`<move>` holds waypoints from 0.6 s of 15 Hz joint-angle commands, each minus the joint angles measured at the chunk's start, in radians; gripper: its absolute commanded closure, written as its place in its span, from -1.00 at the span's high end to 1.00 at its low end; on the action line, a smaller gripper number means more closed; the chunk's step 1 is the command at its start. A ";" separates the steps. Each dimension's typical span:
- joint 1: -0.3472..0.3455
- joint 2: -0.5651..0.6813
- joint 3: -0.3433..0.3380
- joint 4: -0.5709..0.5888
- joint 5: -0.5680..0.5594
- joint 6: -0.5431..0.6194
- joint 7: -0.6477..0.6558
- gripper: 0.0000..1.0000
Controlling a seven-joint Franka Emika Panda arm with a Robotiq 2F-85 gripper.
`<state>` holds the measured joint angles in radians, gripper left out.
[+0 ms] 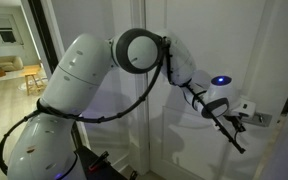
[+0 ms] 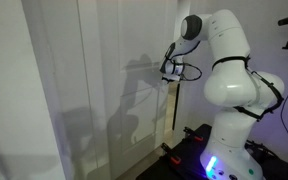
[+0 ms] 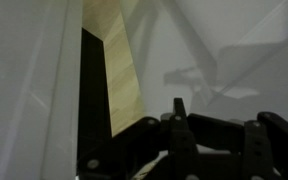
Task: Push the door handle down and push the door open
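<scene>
The claw [image 1: 246,119], apart or together I cannot tell, is near the door handle [image 1: 263,118] on the door [image 1: 184,40].

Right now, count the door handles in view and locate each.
1. The door handle sits on the door beside the end effector in an exterior view. Others on the door's far side may be hidden.

Dark fingers [image 3: 179,112] below narrow gap [image 3: 94,90]

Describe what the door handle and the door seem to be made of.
The door handle: probably metal, silver-grey with a dull sheen. The door: matte white paint over moulded panels; likely wood.
</scene>
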<state>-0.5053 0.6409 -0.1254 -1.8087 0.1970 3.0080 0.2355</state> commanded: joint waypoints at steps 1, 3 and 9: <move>0.043 -0.165 -0.064 -0.084 0.008 -0.203 -0.034 -1.00; 0.060 -0.229 -0.093 -0.089 0.000 -0.330 -0.038 -1.00; 0.107 -0.380 -0.155 -0.081 -0.029 -0.668 -0.023 -1.00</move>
<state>-0.4278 0.3491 -0.2527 -1.8538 0.1854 2.4526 0.2181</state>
